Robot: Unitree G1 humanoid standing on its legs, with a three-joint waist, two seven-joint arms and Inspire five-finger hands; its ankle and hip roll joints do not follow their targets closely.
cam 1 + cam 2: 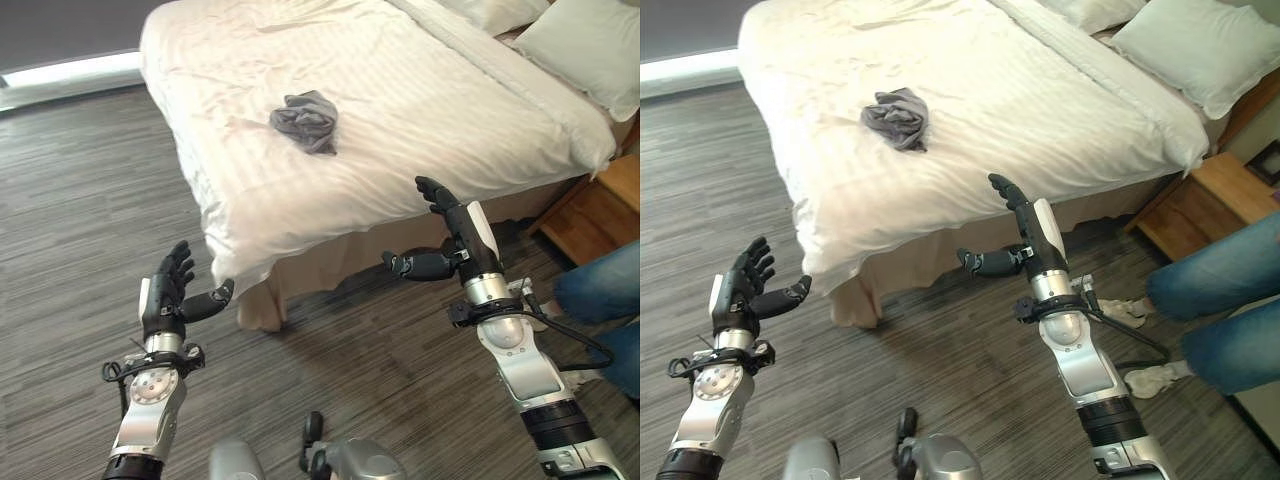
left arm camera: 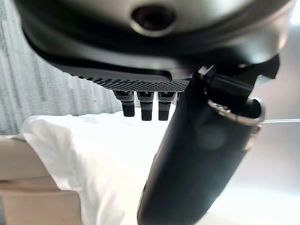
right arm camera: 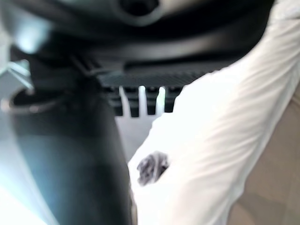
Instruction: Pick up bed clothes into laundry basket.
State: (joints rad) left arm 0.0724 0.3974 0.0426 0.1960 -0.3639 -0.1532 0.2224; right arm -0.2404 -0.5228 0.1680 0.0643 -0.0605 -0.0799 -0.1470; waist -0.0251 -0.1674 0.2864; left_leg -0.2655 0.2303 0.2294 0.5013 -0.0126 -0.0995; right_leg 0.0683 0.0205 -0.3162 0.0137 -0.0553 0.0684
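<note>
A crumpled grey garment lies on the white bed, well in from the foot edge and nearer the bed's left side, out in plain reach for a pick-up. Both arms are raised in front of the bed's near corner, apparently readying to reach in. The left hand is spread, fingers up and thumb out, holding nothing, over the floor. The right hand is just as wide, empty, near the bed's long side. A person's legs stand beside the nightstand
</note>
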